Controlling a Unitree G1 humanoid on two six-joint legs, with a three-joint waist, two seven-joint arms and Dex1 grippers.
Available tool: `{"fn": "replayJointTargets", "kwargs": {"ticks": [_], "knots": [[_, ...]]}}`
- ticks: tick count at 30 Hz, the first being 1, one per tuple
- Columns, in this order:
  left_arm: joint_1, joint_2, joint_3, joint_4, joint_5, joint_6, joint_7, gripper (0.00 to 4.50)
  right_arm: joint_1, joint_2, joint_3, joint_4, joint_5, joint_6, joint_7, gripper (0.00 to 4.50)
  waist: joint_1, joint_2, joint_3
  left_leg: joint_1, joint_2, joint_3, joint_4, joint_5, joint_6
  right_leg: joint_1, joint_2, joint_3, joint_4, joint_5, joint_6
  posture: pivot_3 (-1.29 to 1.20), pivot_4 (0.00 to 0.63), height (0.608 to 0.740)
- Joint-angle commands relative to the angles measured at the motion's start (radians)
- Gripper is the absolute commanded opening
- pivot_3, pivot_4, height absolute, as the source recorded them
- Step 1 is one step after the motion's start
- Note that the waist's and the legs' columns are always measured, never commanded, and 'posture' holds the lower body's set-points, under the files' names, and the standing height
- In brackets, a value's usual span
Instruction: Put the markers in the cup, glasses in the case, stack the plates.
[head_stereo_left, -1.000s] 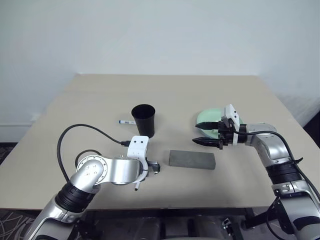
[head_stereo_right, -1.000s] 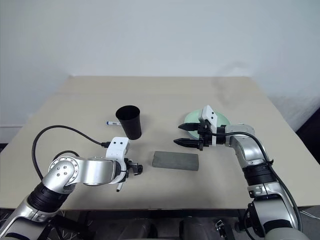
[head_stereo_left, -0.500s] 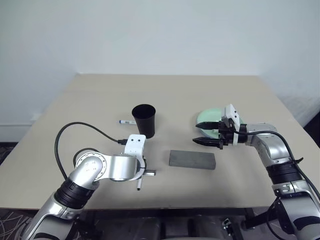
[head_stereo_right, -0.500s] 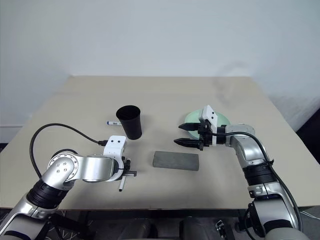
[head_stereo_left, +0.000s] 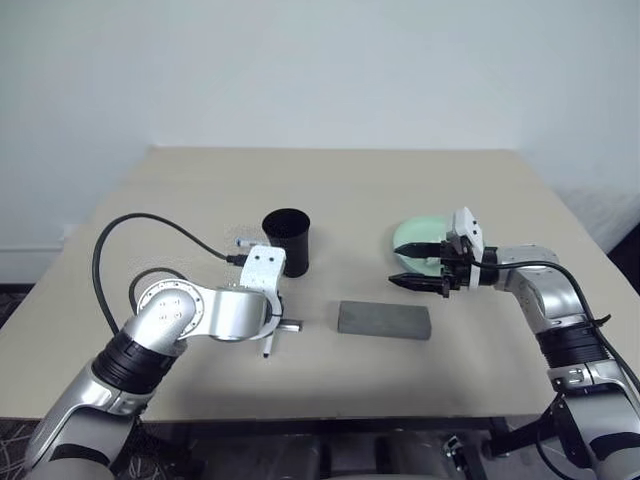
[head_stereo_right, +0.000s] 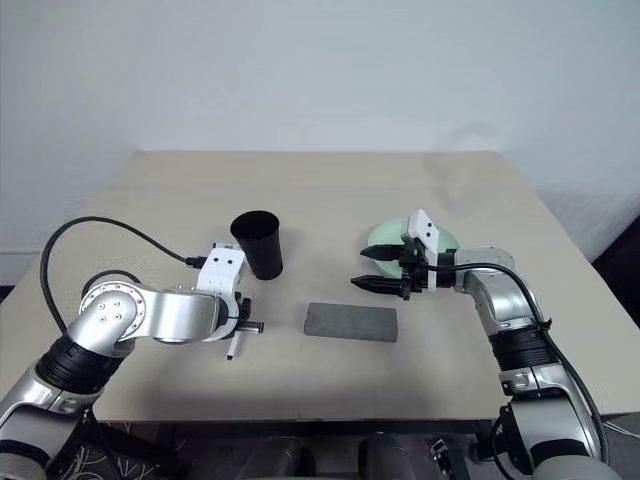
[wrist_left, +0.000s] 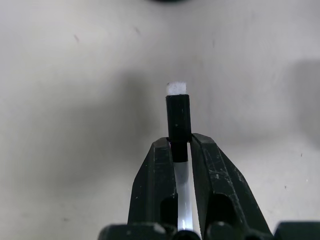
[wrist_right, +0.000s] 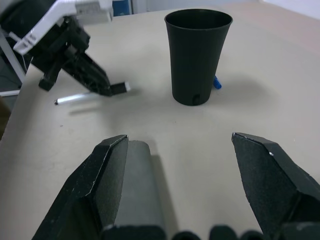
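Left gripper is pinching the white marker near its black cap, lifted just off the table, near the black cup. I'd tip it upright and center it over the rim before letting go. Can't tell what's in the cup. Grey case sits shut mid-table. Right gripper hangs spread wide by the mint plate.
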Motion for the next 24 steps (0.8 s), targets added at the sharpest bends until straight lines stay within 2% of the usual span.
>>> {"fn": "replayJointTargets", "kwargs": {"ticks": [1, 8, 13, 18, 24], "knots": [[-0.052, 0.001, 0.022, -0.044, 0.066, 0.01, -0.096, 0.04, -0.036, -0.008, -0.027, -0.019, 0.013, -0.011, 0.001, 3.6, -0.001, 0.0, 0.0, 0.0, 0.0, 0.0, 0.0, 0.0, 0.0, 0.0, 0.0, 0.0, 0.0, 0.0, 0.0, 0.0, 0.0, 0.74], [-0.097, -0.021, 0.096, -0.098, 0.208, 0.0, -0.385, 0.04, -0.047, -0.01, -0.027, -0.009, 0.01, -0.013, 0.005, 3.6, -0.002, 0.0, 0.0, 0.0, 0.0, 0.001, -0.001, 0.0, 0.0, 0.0, 0.0, 0.001, -0.001, 0.0, 0.0, 0.0, 0.0, 0.74], [-0.157, 0.023, 0.109, -0.177, 0.561, -0.018, -0.723, 0.04, -0.064, -0.005, -0.025, 0.003, 0.007, -0.017, 0.004, 3.6, -0.005, 0.0, 0.0, 0.0, -0.001, 0.002, -0.001, 0.0, 0.0, -0.001, 0.0, 0.001, -0.001, 0.0, 0.0, 0.0, 0.0, 0.74], [-0.133, 0.057, 0.095, -0.21, 0.992, -0.251, -1.035, 0.04, -0.082, 0.008, -0.029, 0.003, 0.023, -0.006, 0.004, 3.6, -0.006, 0.0, 0.001, 0.0, -0.005, 0.002, -0.002, 0.0, 0.0, -0.002, 0.0, 0.001, -0.001, 0.0, 0.0, 0.0, 0.0, 0.74], [-0.055, -0.015, 0.144, -0.112, 1.359, -0.54, -1.173, 0.04, -0.09, 0.011, -0.026, 0.018, 0.018, -0.016, 0.007, 3.6, -0.005, 0.0, 0.001, -0.001, -0.001, 0.002, -0.004, 0.0, 0.001, -0.003, 0.0, 0.002, -0.001, 0.0, 0.0, 0.0, 0.0, 0.74]]}}
